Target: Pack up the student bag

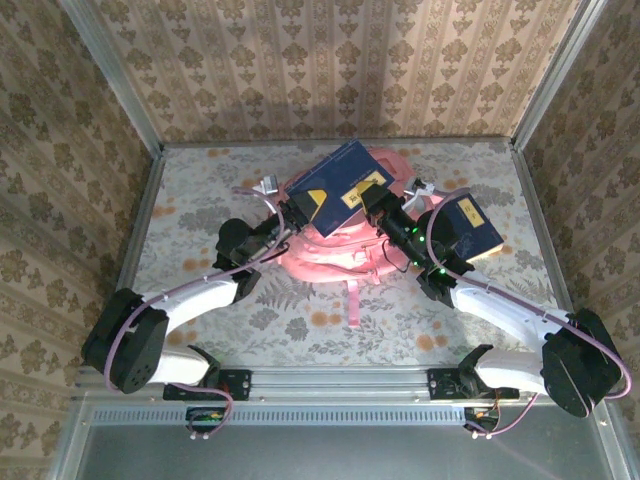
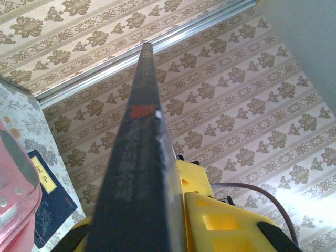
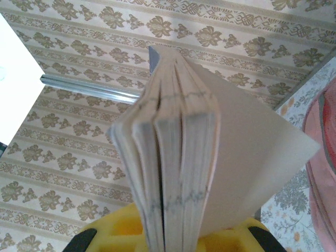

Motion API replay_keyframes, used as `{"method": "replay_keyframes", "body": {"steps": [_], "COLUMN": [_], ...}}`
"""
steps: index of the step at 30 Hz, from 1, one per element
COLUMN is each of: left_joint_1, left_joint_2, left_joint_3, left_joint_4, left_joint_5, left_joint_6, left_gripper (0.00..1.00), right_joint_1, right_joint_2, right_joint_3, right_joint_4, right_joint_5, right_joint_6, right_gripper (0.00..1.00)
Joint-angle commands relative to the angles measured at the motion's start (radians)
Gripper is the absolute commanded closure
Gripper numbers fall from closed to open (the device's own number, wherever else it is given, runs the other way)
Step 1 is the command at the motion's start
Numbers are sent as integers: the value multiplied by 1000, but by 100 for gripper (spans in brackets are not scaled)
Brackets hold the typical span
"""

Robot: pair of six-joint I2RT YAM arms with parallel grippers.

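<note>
The student bag lies pink and crumpled in the middle of the table. Above it a dark blue book with a yellow label is held up, tilted, by both grippers. My left gripper is shut on its left edge. In the left wrist view the dark spine rises between the yellow jaws, and one finger presses its side. My right gripper is shut on its lower right edge. The right wrist view has the fanned page edges standing between the yellow jaws. The bag's edge lies to the right.
A second dark blue book with a yellow label lies flat on the table right of the bag, also seen as a book beside the pink fabric. A pink strap trails toward the near edge. Patterned walls enclose the table.
</note>
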Motion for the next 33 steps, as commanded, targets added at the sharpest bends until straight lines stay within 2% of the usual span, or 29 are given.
{"method": "replay_keyframes", "body": {"steps": [1, 3, 4, 6, 8, 12, 16, 18, 22, 25, 28, 31, 33], "left_joint_1": [-12, -12, -9, 2, 22, 97, 164, 201, 319, 395, 415, 415, 415], "left_joint_2": [-11, -13, -17, -39, -85, -241, -455, -517, -591, -666, -723, -742, -754], "left_joint_3": [6, 6, 7, 8, -1, -18, 43, 75, 158, 162, 184, 192, 190], "left_joint_4": [59, 51, 46, 17, -41, -306, -830, -995, -1378, -1522, -1659, -1734, -1761], "left_joint_5": [30, 31, 31, 34, 35, 41, -3, 1, 7, 1, -82, -134, -161], "left_joint_6": [7, 13, 14, 18, 32, 99, 269, 324, 416, 441, 493, 518, 520], "left_gripper": [90, 99, 100, 100, 100, 100, 100, 100, 100, 100, 100, 100, 100], "right_joint_1": [1, 0, 1, 0, -3, -5, -11, -13, -33, -36, -50, -74, -83], "right_joint_2": [-18, -20, -25, -50, -87, -165, -177, -149, 59, 240, 371, 496, 568], "right_joint_3": [-7, 2, 8, 20, 40, 65, 128, 177, 429, 624, 774, 913, 999], "right_joint_4": [21, 0, -18, -88, -200, -398, -609, -678, -978, -1181, -1335, -1453, -1523], "right_joint_5": [54, 44, 43, 46, 53, 84, 82, 33, -178, -303, -353, -379, -350], "right_joint_6": [-21, -41, -54, -100, -170, -343, -470, -557, -713, -829, -893, -915, -916], "right_gripper": [100, 100, 94, 70, 55, 44, 42, 43, 47, 49, 52, 55, 55]}}
